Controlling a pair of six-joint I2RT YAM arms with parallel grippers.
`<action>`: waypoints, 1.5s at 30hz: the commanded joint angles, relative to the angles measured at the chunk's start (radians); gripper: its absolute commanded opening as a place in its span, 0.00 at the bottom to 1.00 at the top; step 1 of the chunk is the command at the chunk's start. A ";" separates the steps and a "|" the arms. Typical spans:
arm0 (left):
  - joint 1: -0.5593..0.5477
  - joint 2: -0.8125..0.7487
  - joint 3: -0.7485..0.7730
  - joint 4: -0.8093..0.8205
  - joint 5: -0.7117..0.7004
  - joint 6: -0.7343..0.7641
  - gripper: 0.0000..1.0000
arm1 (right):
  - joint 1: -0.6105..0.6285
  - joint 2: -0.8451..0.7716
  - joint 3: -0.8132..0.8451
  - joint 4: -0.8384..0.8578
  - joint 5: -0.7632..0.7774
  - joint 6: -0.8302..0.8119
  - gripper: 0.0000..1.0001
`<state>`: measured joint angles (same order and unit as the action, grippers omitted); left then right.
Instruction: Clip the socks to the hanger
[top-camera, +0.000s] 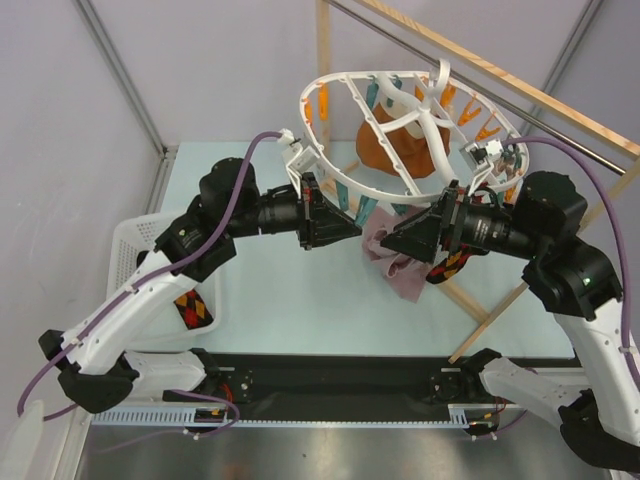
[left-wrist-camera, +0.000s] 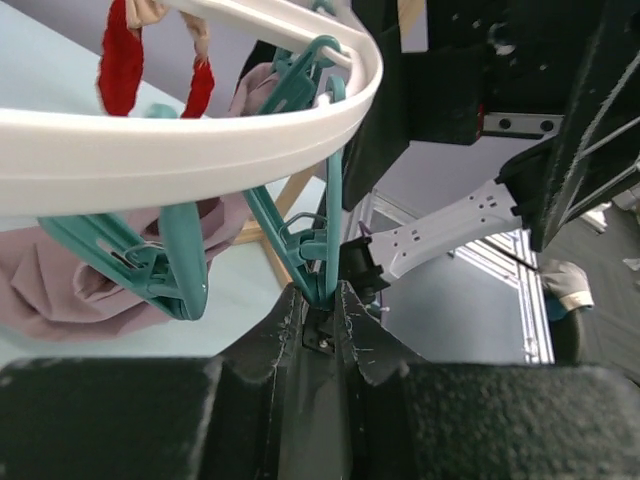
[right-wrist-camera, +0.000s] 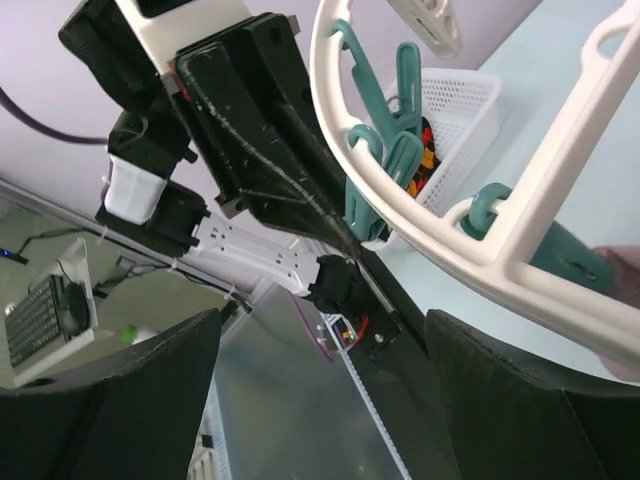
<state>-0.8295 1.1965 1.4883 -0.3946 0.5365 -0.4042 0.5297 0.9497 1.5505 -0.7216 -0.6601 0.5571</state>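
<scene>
From my station I see plain grey walls around a pale table (top-camera: 300, 310), with a wooden rack (top-camera: 324, 50) standing at its far side. The round white hanger (top-camera: 352, 77) hangs from that rack, tilted, and both arms reach up beneath it. A white basket (top-camera: 135, 240) sits at the table's left edge. An orange-brown garment (top-camera: 395, 150) hangs inside the ring, and a mauve cloth (top-camera: 395, 270) hangs below it.

One argyle sock (top-camera: 193, 308) lies in the basket, well apart from the hanger. The other sock (top-camera: 452, 264) dangles just under my right wrist; I cannot tell what it hangs from.

My left gripper (left-wrist-camera: 322, 300) is clenched on the tail of a teal clip (left-wrist-camera: 322, 262) under the rim. My right gripper (right-wrist-camera: 322, 330) is spread wide and empty, pointing at the rim.

As I read it, the work is at best half done. I cannot confirm that the dangling sock is pinned. The basket sock has yet to be fetched and fed into a pinched-open clip.
</scene>
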 joint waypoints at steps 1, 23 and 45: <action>0.009 -0.005 -0.020 0.144 0.140 -0.096 0.00 | 0.023 -0.025 -0.035 0.154 0.054 0.119 0.88; 0.040 0.028 -0.125 0.442 0.269 -0.300 0.00 | 0.190 -0.040 -0.173 0.324 0.474 0.192 0.67; 0.052 0.002 -0.134 0.323 0.174 -0.207 0.00 | 0.286 -0.051 -0.245 0.441 0.721 0.204 0.56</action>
<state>-0.7864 1.2301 1.3331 0.0010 0.7708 -0.6853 0.8104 0.9108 1.3052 -0.3233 0.0162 0.7700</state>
